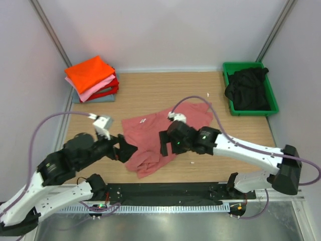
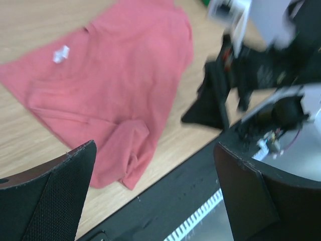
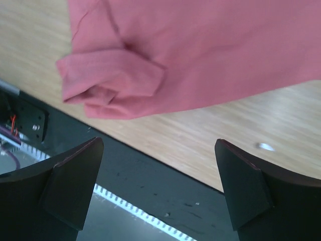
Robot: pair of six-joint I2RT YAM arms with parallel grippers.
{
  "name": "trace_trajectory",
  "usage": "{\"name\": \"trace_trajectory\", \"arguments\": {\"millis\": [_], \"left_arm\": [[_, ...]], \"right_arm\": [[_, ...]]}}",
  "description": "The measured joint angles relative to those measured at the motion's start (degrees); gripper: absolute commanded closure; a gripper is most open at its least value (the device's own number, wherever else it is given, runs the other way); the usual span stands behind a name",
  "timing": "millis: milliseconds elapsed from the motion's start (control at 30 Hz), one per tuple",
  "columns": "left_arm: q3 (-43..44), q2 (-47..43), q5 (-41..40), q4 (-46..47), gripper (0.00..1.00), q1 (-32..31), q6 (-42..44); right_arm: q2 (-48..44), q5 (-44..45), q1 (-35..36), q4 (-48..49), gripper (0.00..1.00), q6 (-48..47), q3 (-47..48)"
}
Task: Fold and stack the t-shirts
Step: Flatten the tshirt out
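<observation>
At the near edge of the counter, around centre, the salmon-red t-shirt lies unfolded and rumpled. Its nearest corner, at 6 o'clock, is bunched into a thick roll. A small white label shows on the cloth near the collar.

Finding 1: the left gripper stands at the shirt's 9 o'clock edge. Its fingers are spread wide with nothing between them. The cloth lies beyond the tips and is not pinched.

Finding 2: the right gripper is over the shirt's near half. The right fingers are likewise spread wide and hold nothing. The bunched corner shows beyond the tips; the fingers are not touching the cloth.

Finding 3: at 11 o'clock, in the far corner, sits a stack of folded t-shirts: orange on top, then pink, red, and grey-blue at the bottom.

Finding 4: at 1 o'clock, the green bin holds a crumpled black t-shirt.
</observation>
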Motion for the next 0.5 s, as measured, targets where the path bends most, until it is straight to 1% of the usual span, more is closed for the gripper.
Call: {"name": "trace_trajectory", "arguments": {"millis": [67,133,300,500], "left_arm": [[2.2,-4.5,-4.3,-2.1,0.0,0.0,-0.9],[2.9,-8.5,-7.7,-3.8,0.0,0.0,-2.0],[0.0,-16.9,-11.4,-8.0,0.0,0.0,-4.9],[-2.1,-23.5,-12.4,-8.6,0.0,0.0,-6.6]], "right_arm": [[4.3,0.9,5.3,2.1,0.0,1.8,0.6],[7.6,0.7,7.8,4.6,0.0,3.8,0.2],[12.9,1.2,7.8,10.3,0.0,6.8,-0.9],[21.2,1.8,7.6,13.2,0.08,6.3,2.8]]}}
